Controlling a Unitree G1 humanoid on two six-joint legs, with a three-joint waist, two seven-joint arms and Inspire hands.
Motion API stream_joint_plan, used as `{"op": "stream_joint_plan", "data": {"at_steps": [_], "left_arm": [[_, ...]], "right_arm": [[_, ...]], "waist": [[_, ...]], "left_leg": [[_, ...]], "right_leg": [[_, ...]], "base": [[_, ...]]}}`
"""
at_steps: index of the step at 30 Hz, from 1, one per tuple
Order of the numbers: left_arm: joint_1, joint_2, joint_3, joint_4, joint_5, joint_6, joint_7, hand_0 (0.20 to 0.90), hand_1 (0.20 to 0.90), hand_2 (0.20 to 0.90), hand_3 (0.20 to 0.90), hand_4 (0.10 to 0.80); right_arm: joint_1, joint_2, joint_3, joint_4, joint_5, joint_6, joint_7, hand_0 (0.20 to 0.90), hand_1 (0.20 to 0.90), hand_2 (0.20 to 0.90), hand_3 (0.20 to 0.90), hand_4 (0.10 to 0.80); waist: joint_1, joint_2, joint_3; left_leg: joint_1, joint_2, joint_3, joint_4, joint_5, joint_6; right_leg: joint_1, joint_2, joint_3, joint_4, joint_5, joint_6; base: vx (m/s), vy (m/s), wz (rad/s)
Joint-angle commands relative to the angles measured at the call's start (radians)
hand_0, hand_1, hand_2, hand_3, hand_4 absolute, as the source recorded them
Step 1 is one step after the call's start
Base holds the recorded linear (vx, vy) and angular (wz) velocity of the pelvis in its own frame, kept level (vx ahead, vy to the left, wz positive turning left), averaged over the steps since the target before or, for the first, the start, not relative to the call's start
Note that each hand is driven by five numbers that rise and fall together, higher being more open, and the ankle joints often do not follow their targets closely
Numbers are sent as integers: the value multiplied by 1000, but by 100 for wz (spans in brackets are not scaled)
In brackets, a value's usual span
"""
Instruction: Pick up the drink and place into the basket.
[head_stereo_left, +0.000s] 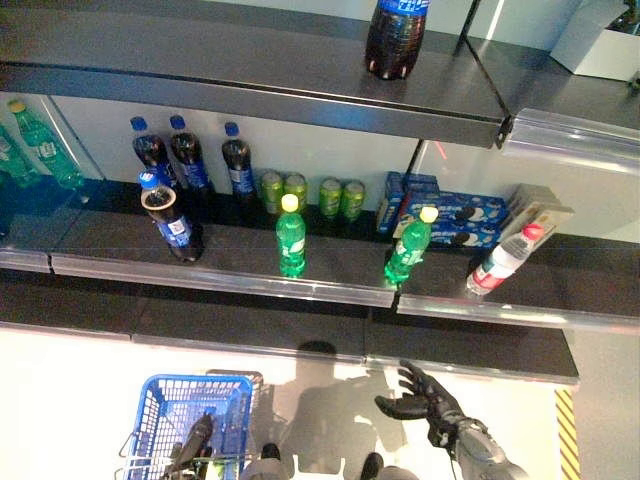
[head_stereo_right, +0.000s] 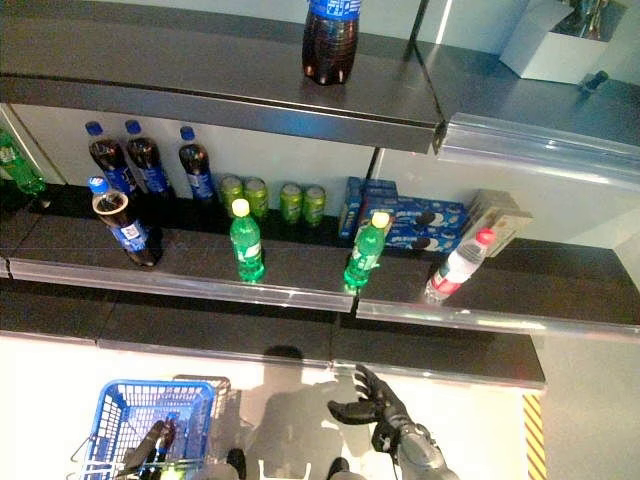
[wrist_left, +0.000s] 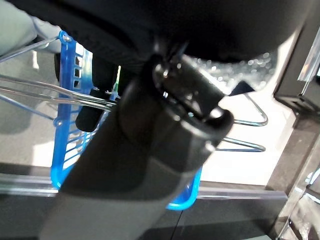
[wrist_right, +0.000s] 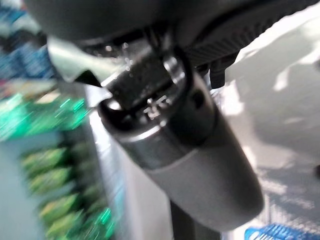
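Drinks stand on the middle shelf (head_stereo_left: 230, 272): two green bottles (head_stereo_left: 291, 238) (head_stereo_left: 408, 248) at the front, a cola bottle (head_stereo_left: 170, 220) at the front left, and a red-capped clear bottle (head_stereo_left: 500, 262) leaning at the right. My right hand (head_stereo_left: 425, 400) is open and empty, fingers spread, low over the floor in front of the bottom shelf, below the right green bottle. My left hand (wrist_left: 165, 130) is shut on the wire handles (wrist_left: 30, 90) of the blue basket (head_stereo_left: 160, 400), which hangs low at the left. Something dark and something green lie in the basket.
Cola bottles (head_stereo_left: 190, 155) and green cans (head_stereo_left: 310, 192) stand at the back of the middle shelf, with blue boxes (head_stereo_left: 440, 210) to their right. A large cola bottle (head_stereo_left: 395, 35) stands on the top shelf. The bottom shelf's edge (head_stereo_left: 470, 370) juts out just above my right hand.
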Motion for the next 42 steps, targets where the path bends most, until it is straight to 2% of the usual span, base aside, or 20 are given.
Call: {"op": "stream_joint_plan", "data": {"at_steps": [1, 5, 9, 12, 15, 20, 22, 26, 31, 36, 37, 42], "left_arm": [[-4, 50, -57, -135, 69, -68, -18, 300, 300, 300, 200, 100], [-7, 46, -63, -128, 71, -60, -3, 300, 300, 300, 200, 100], [-16, 20, -61, -106, 85, -67, -22, 300, 300, 300, 200, 100], [-14, 7, -58, -90, 85, -76, -51, 300, 300, 300, 200, 100], [-21, 1, -63, -75, 90, -80, -68, 300, 300, 300, 200, 100], [-44, 2, -97, -55, 84, -85, -67, 300, 300, 300, 200, 100], [-45, -1, -106, -46, 81, -88, -66, 300, 300, 300, 200, 100], [-36, -12, -116, -45, 86, -92, -65, 300, 300, 300, 200, 100], [-62, 1, -161, -74, 55, -102, -88, 300, 300, 300, 200, 100], [-115, 18, -193, -113, 21, -109, -89, 300, 300, 300, 200, 100], [-130, 20, -206, -137, 18, -113, -101, 300, 300, 300, 200, 100], [-150, 17, -233, -176, -3, -128, -124, 300, 300, 300, 200, 100]], "right_arm": [[-64, -96, 5, -146, -68, -140, -5, 900, 900, 900, 900, 800], [-125, -161, -47, -306, -104, -227, -62, 900, 900, 900, 900, 800], [-186, -202, -142, -400, -78, -283, -233, 900, 900, 900, 900, 800], [-205, -209, -195, -438, -56, -306, -301, 900, 900, 900, 900, 800], [-226, -208, -217, -447, -45, -295, -361, 900, 900, 900, 900, 800], [-318, -196, -205, -422, -31, -323, -482, 900, 900, 900, 900, 800], [-348, -186, -195, -414, -48, -308, -522, 900, 900, 900, 900, 800], [-360, -175, -190, -408, -60, -277, -567, 900, 900, 900, 900, 800], [-470, -165, -169, -370, -57, -274, -633, 900, 900, 900, 900, 800], [-587, -162, -143, -343, -78, -258, -705, 900, 900, 900, 900, 800], [-641, -163, -143, -323, -75, -255, -754, 900, 900, 900, 900, 800], [-730, -162, -151, -297, -60, -243, -808, 900, 900, 900, 900, 800]], "waist": [[-9, 50, -57], [-13, 46, -54], [-17, 47, -57], [-16, 51, -55], [-11, 56, -46], [4, 69, 0], [8, 77, 19], [10, 87, 35], [17, 108, 140], [22, 118, 217], [26, 123, 252], [29, 137, 306]], "left_leg": [[0, 99, 14, 11, 35, -79], [14, 99, 26, 7, 22, -71], [20, 102, 36, 12, 5, -66], [14, 102, 36, 36, -9, -63], [-8, 106, 33, 78, -19, -63], [-69, 116, 10, 204, -54, -65], [-94, 115, -3, 249, -63, -66], [-116, 108, -14, 270, -61, -66], [-214, 83, -47, 329, -53, -63], [-290, 80, -62, 362, -29, -63], [-319, 82, -66, 374, -12, -63], [-368, 80, -78, 392, 22, -62]], "right_leg": [[-3, -35, -3, -9, 38, 43], [-5, -40, 3, -7, 37, 51], [-7, -40, 6, -6, 29, 52], [-12, -39, 3, 7, 19, 48], [-26, -40, -7, 43, 3, 39], [-67, -44, -34, 150, -43, 8], [-83, -46, -34, 183, -55, -5], [-98, -52, -34, 201, -58, -13], [-185, -66, -18, 264, -68, -24], [-256, -67, -8, 299, -65, -32], [-284, -63, -4, 313, -65, -37], [-333, -58, 11, 337, -65, -44]], "base": [[-39, 39, -1], [-30, 22, -1], [-19, 8, -1], [0, 0, 0], [-18, 1, -3], [-18, -1, 3], [47, 23, 2], [54, 37, 5], [-92, 40, 6], [-142, 6, -3], [-89, -11, -3], [-38, 2, -6]]}}
